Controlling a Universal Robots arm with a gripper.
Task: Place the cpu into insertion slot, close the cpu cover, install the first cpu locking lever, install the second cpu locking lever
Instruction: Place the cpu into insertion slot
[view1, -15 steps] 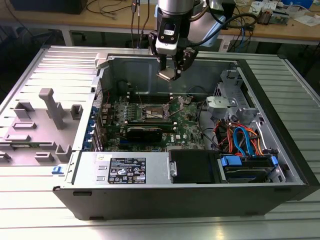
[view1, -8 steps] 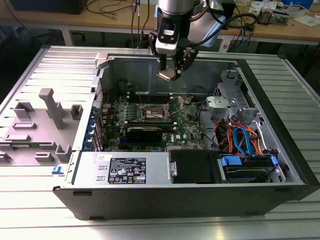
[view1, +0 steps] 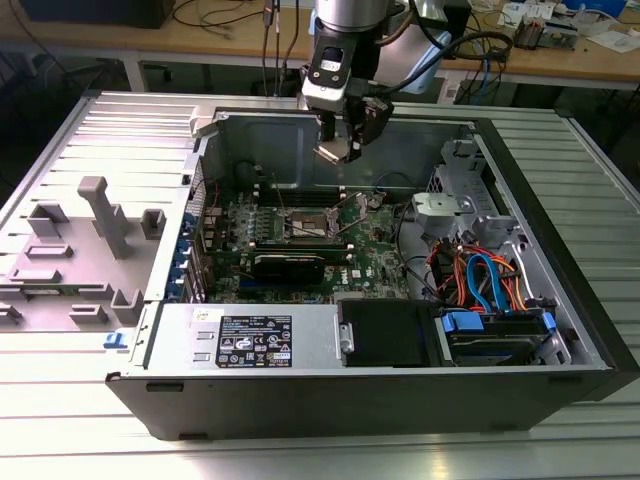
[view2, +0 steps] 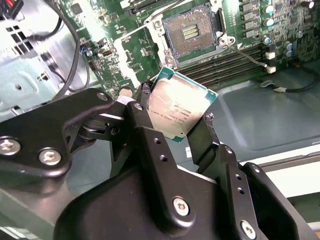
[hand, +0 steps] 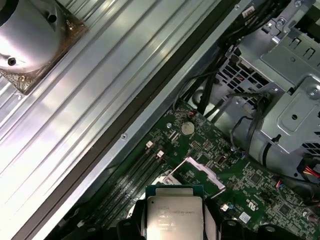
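Observation:
My gripper (view1: 338, 148) hangs above the open computer case, shut on the cpu (view2: 180, 107), a flat square chip with a silver-grey top and a green rim. Black fingers (view2: 145, 117) press two opposite edges of the chip. Both wrist views show it, tilted in the second wrist view, with the cpu (hand: 175, 212) hovering over the green board. The insertion slot (view2: 192, 32) lies open below and apart from the chip, its dark centre bare. In the exterior view the insertion slot (view1: 310, 225) sits mid-board. A silver frame, apparently the cpu cover (hand: 200, 169), stands raised beside it.
Long black memory slots (view2: 225, 62) run beside the socket. A labelled power supply (view1: 250, 340) fills the case's front; a drive cage with orange and blue cables (view1: 480, 280) is on the exterior view's right. A grey fixture tray (view1: 90, 230) lies outside, on the left.

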